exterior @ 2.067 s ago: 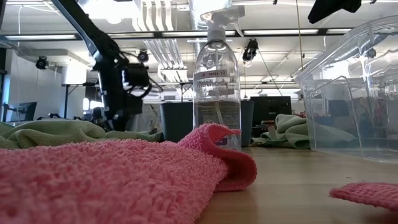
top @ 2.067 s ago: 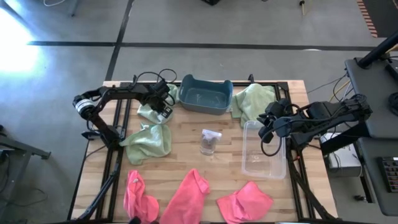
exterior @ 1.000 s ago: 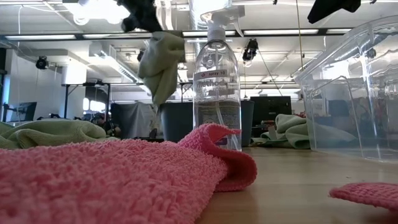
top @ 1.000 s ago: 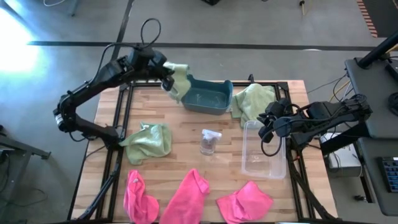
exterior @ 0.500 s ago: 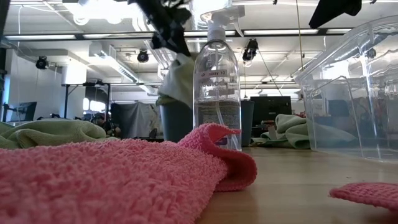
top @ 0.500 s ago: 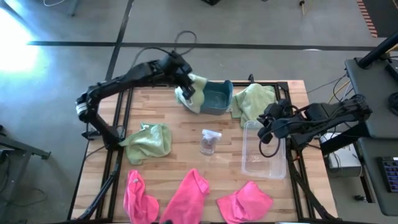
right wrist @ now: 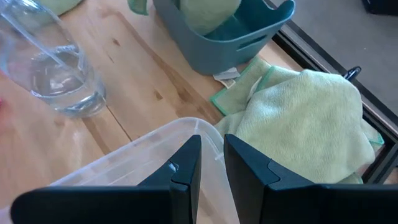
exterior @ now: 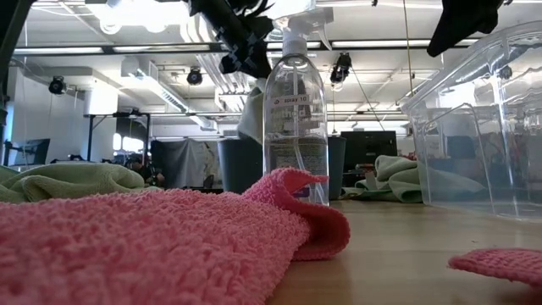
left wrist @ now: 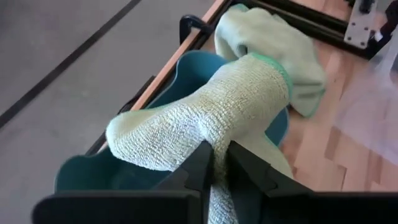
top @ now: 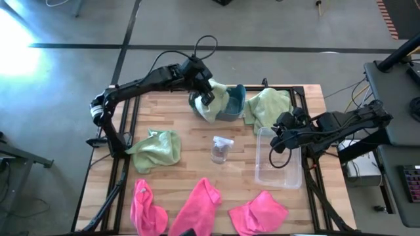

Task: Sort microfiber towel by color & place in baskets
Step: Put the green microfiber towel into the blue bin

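A clear spray bottle stood upright near the middle of the wooden worktop, a little liquid in its base. Beyond the worktop lay a grey floor crossed by a dark line. Black cables trailed at one side.

Lab: concrete floor, exposed ceiling ducts.

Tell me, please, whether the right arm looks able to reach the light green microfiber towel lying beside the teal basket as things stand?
Probably yes. The light green microfiber towel lies uncovered on the table right by the right gripper, which hangs over the clear plastic basket, jaws nearly closed and empty. The left gripper is busy over the dark teal basket.
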Controlling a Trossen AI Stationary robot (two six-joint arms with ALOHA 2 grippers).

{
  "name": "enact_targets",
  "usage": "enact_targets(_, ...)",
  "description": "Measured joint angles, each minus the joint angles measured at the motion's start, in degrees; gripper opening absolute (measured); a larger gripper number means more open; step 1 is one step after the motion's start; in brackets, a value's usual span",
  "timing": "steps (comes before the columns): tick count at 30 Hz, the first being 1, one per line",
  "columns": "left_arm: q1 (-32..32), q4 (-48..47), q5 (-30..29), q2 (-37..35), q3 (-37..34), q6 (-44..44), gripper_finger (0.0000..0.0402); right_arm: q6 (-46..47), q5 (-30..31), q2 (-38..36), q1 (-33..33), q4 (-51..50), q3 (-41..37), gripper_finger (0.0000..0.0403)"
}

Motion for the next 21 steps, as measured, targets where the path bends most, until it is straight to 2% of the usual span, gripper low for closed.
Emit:
enact_targets(11, -0.2, -1.8, 1.9, -0.1, 3.2, 1.7, 0.0116, 1.1, -1.1, 0.0, 0.0, 0.3, -0.8, 0.0063)
enact_targets(21, -0.9, -9.7, 1.8, -0.3, 2.2, 2.2, 0.0126, 0.3, -1.1, 0.0, 0.0, 2.0, 3.3, 0.0063)
